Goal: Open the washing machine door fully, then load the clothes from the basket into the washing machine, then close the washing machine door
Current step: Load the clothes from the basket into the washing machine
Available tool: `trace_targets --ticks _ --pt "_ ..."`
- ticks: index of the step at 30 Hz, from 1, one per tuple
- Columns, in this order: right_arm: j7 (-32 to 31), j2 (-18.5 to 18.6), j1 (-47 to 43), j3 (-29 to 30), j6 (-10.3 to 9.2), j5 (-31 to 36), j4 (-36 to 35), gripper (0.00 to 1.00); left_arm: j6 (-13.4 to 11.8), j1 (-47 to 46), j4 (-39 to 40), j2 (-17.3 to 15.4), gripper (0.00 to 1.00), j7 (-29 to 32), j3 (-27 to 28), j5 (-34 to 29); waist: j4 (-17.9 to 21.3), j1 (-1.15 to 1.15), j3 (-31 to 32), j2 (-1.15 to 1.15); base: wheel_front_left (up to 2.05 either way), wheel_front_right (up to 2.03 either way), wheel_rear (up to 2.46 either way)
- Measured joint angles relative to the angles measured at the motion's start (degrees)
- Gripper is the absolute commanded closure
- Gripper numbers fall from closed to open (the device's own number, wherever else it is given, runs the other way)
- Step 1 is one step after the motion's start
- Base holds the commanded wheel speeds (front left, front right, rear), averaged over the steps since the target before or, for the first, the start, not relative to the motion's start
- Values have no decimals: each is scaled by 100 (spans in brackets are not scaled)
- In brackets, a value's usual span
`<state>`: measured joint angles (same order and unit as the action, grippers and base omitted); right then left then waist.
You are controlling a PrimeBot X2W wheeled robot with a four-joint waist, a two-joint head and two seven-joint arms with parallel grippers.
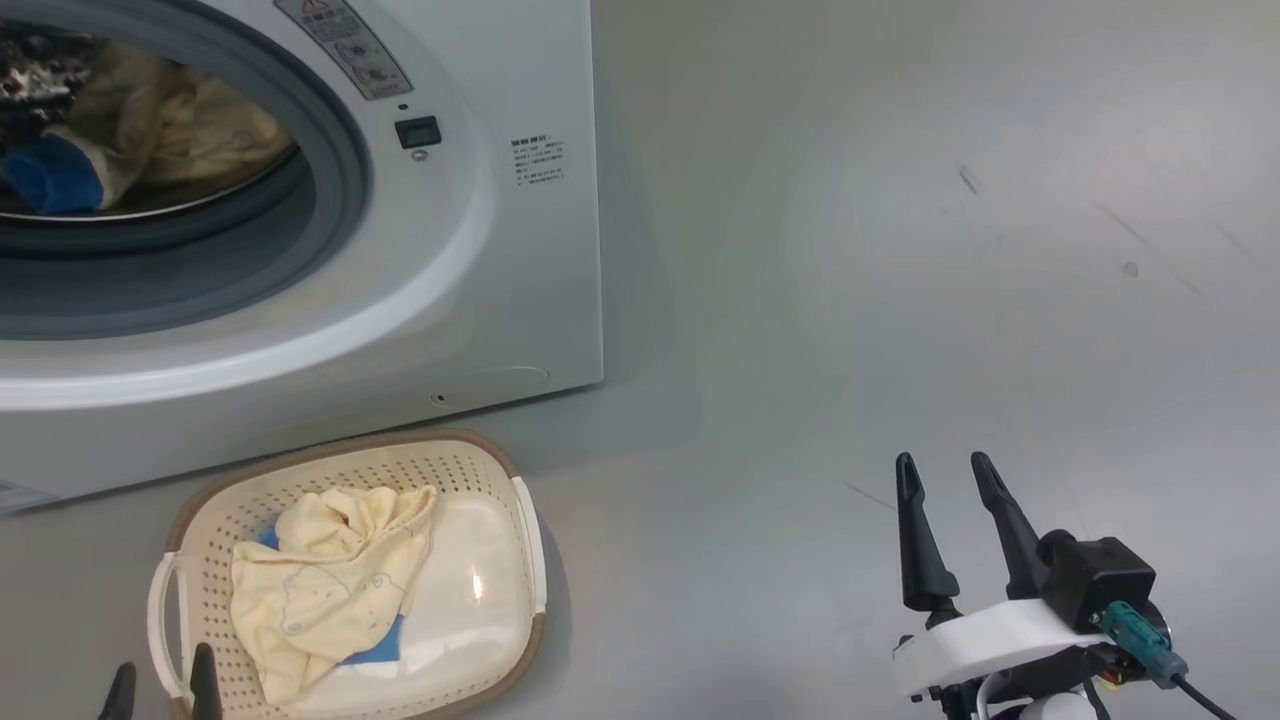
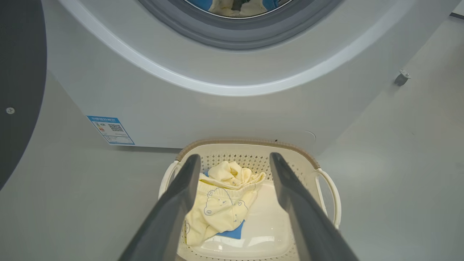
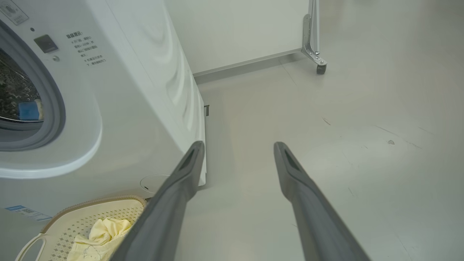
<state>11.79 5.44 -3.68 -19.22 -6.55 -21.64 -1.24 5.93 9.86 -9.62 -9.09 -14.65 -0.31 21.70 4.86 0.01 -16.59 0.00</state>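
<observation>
- The clothes lie in two places: a soft, crumpled pale yellow garment with thin outline bear prints sits in the basket over a flat bright blue piece, and more yellow and blue cloth rests inside the drum.
- The basket is a cream plastic rounded rectangle with perforated walls, a smooth glossy bottom, a brown woven-look rim and white loop handles. It stands on the floor just before the washing machine.
- The washing machine is a smooth white box with a wide round mouth ringed by a ribbed grey rubber seal; its opening is uncovered. A small blue label sits low on its front.
- The left gripper hangs over the basket's near end, its long dark tapered fingers spread apart, grasping nothing.
- The right gripper hovers over bare floor, well apart from the basket, fingers likewise parted and empty.
- The floor is matt pale grey with faint scuffs.
</observation>
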Motion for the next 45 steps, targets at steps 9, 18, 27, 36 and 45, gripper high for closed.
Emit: trace_targets --ticks 9,18,27,36,45 --pt "30 -118 299 -113 -4 126 -44 0 55 -987 -591 -254 0 79 -65 167 103 1 -831 0 0 0 0" --pt "65 -191 521 -275 -9 231 -46 0 104 -1790 -999 -713 0 380 -240 303 194 1 -1586 0 0 0 0" --pt "151 -224 904 -416 -14 281 -81 0 104 -2632 -1152 -1159 0 615 -587 407 295 1 -2343 0 0 0 0" --pt "210 -235 1226 -508 -15 301 -46 0 105 -3168 -1430 -1624 0 833 -1110 454 418 0 -3054 0 0 0 0" --pt "242 -238 1410 -569 -32 215 19 0 105 -3510 -1775 -1863 0 1001 -1592 441 573 0 -3527 0 0 0 0"
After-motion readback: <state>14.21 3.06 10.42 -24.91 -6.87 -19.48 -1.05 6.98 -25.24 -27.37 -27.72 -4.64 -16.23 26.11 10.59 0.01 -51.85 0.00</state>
